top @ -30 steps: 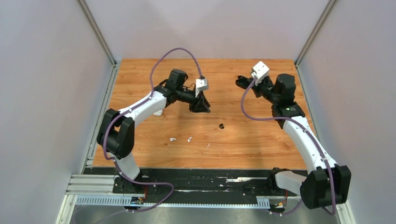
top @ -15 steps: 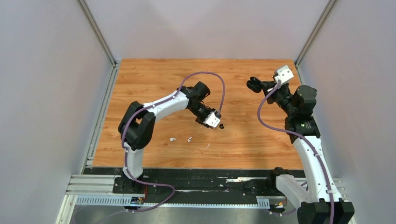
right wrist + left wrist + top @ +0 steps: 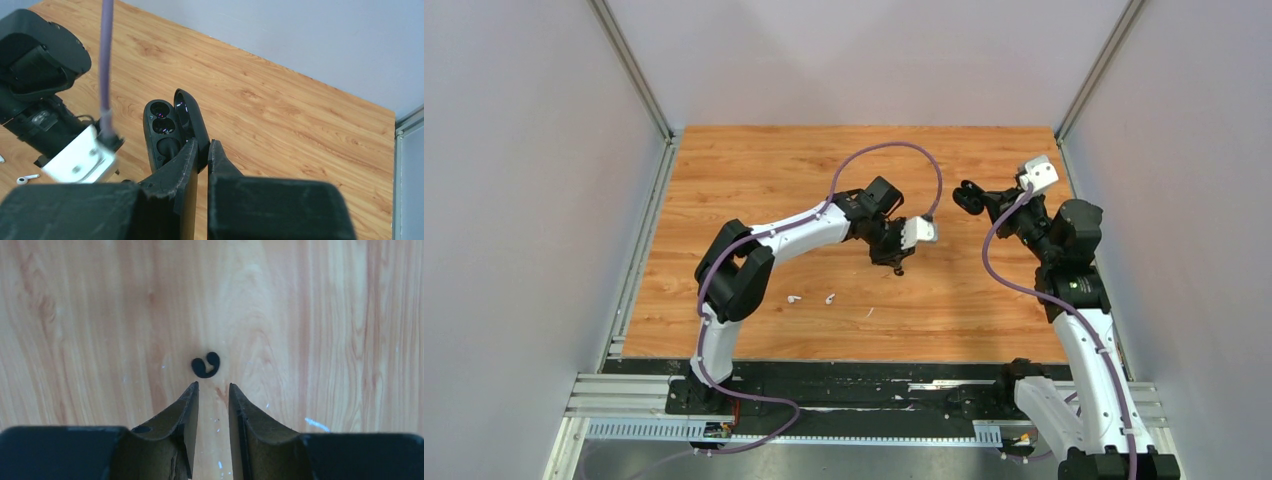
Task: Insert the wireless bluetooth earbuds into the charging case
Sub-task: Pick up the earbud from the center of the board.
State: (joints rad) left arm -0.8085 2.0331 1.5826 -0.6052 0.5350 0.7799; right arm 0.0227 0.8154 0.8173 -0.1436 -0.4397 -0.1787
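Two white earbuds lie on the wooden table in front of the left arm, apart from both grippers; one earbud shows at the right wrist view's left edge. The black charging case stands with its lid open and sockets empty, held above the table at the right. My right gripper is shut on the case's lid. My left gripper points down at the table centre, jaws a narrow gap apart with nothing between them.
A small black curled piece lies on the wood just beyond the left fingertips, also visible from above. A thin white fleck lies near the front. Grey walls enclose the table on three sides.
The left arm came down near the table centre, ending over the black piece, its jaws narrowing. The right arm drew back to the right with the case.
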